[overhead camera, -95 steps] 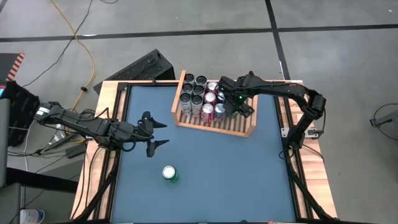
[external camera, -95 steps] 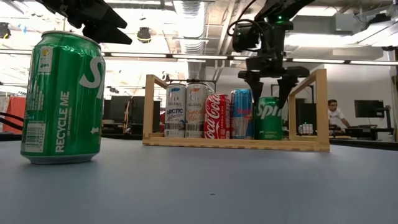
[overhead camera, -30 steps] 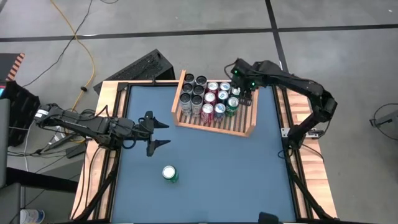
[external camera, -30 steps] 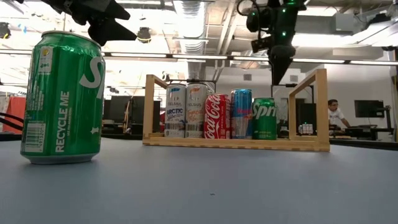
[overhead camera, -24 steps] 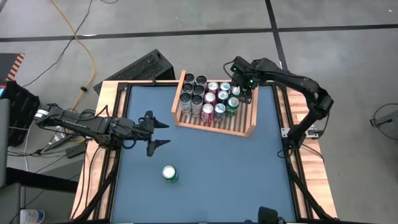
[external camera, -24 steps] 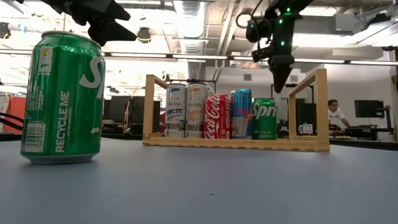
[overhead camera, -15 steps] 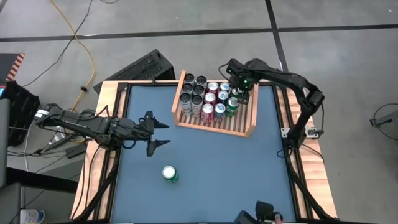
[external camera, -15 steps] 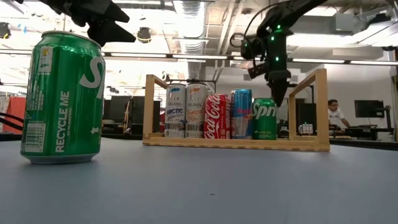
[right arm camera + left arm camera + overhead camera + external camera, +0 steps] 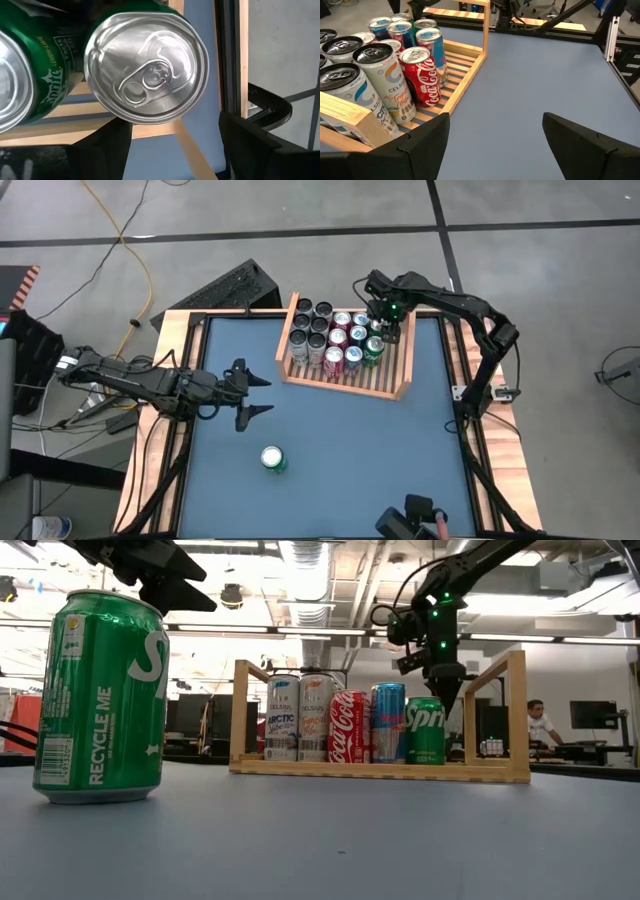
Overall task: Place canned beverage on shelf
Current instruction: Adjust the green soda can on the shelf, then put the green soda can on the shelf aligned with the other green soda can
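Your right gripper [image 9: 387, 330] hangs over the far right part of the wooden shelf [image 9: 398, 393], the arm folded back from the table's right edge in a high arch. Its fingers point down and stand apart with nothing between them; in its wrist view a silver can top [image 9: 146, 74] sits right below them, with a green Sprite can [image 9: 30, 80] marked "LEMON-LIME" alongside. In the low view the gripper's tip is just above and behind the Sprite can at the front row's right end [image 9: 427, 730].

Your left gripper [image 9: 244, 392] waits above the blue table [image 9: 360, 460] just left of the shelf, arm stretched in from the left edge, fingers spread wide and empty.

A lone green Sprite can [image 9: 272, 459] stands upright on the table, well apart from the shelf; its side reads "RECYCLE ME".

The shelf's front row shows two Celsius cans [image 9: 283, 718], one reading "ARCTIC", a red Coca-Cola can [image 9: 349, 727], and a blue-and-silver can [image 9: 388, 722], probably Red Bull, though its print is too small to be sure.
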`<state>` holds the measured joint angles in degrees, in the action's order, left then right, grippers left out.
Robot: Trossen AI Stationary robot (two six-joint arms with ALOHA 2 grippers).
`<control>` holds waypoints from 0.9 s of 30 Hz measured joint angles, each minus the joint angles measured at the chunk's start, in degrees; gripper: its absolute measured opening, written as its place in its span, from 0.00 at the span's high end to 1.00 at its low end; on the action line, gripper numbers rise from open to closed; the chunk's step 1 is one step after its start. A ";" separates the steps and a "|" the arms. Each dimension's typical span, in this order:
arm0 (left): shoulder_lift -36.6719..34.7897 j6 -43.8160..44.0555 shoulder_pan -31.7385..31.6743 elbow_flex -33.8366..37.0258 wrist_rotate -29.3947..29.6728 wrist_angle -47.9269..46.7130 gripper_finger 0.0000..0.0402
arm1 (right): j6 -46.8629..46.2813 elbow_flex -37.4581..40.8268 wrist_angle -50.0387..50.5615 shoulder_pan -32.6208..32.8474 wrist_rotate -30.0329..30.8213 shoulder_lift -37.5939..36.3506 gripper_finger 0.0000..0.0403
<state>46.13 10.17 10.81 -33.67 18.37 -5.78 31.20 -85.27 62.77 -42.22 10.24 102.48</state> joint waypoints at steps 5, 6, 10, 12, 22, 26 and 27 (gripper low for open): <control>0.00 0.04 0.00 0.00 0.02 0.00 0.24 | 0.49 0.00 0.25 0.07 0.07 0.00 0.30; 0.00 0.04 0.00 0.00 0.02 0.00 0.24 | 0.52 0.00 0.42 0.07 0.09 0.00 0.30; 0.00 0.00 -0.02 0.00 0.02 0.01 0.24 | 0.36 0.00 0.65 0.07 0.13 -0.92 0.30; 0.00 0.00 -0.02 0.00 0.00 0.01 0.24 | 0.35 0.00 0.62 0.07 0.11 -2.57 0.30; -0.03 -1.48 -0.05 0.00 -2.48 0.09 0.24 | -8.75 -0.69 4.06 5.80 -2.29 -15.36 0.30; -0.04 -7.57 0.06 0.00 -14.72 0.45 0.24 | -17.31 -1.14 2.58 13.52 -7.77 -20.74 0.30; -0.03 -8.05 0.31 0.00 -17.96 0.20 0.24 | -19.09 -1.14 1.95 15.84 -7.95 -21.71 0.30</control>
<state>46.10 2.13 11.12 -33.67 0.41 -5.58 12.11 -86.41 64.72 -26.38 2.29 80.76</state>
